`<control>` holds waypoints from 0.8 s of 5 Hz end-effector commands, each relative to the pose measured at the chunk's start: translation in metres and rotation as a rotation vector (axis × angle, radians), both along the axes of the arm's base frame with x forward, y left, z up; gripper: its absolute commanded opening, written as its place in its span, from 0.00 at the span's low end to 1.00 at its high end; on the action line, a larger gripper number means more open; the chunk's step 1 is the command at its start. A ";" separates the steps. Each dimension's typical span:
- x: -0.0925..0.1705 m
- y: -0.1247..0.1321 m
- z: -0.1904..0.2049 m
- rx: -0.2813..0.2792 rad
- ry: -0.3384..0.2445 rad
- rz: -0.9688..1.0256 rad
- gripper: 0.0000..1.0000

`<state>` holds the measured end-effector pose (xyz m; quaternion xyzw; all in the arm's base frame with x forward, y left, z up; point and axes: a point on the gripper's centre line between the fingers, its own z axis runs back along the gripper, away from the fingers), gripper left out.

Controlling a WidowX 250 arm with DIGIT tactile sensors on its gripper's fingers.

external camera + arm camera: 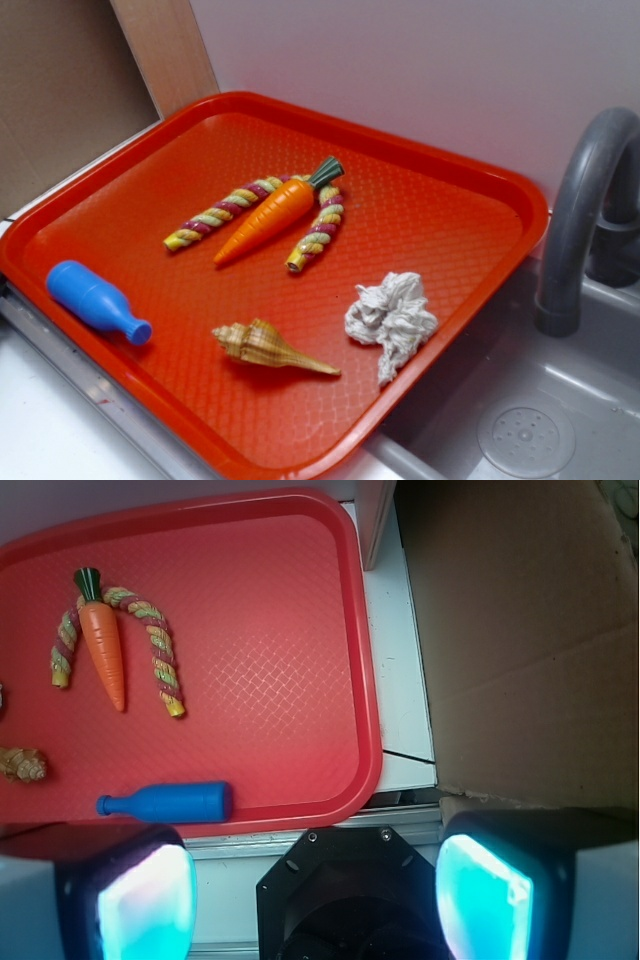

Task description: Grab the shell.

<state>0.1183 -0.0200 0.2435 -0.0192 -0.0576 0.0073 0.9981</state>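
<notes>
In the wrist view the hand (315,895) sits nearest the camera, its two glowing pads spread wide with nothing between them, hanging outside the red tray (368,680) past the rim nearest the blue toy bottle (165,802). The shell (22,765) peeks in at the far left edge of that view, beyond the bottle, so it lies well off to one side of the hand, not beneath it.

In the exterior view the shell (272,348) rests on the tray (455,175) between the bottle (97,300) and the rag ball (392,318). Its long axis runs roughly along the tray's near rim, thin tail toward the rag. Beyond it lie the toy carrot (272,215) and a braided rope toy (250,205).
</notes>
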 end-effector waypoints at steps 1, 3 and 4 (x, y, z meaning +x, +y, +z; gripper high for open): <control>0.000 0.000 0.000 0.000 0.000 0.000 1.00; 0.027 -0.080 0.005 0.026 -0.102 -0.329 1.00; 0.030 -0.127 -0.003 0.020 -0.139 -0.569 1.00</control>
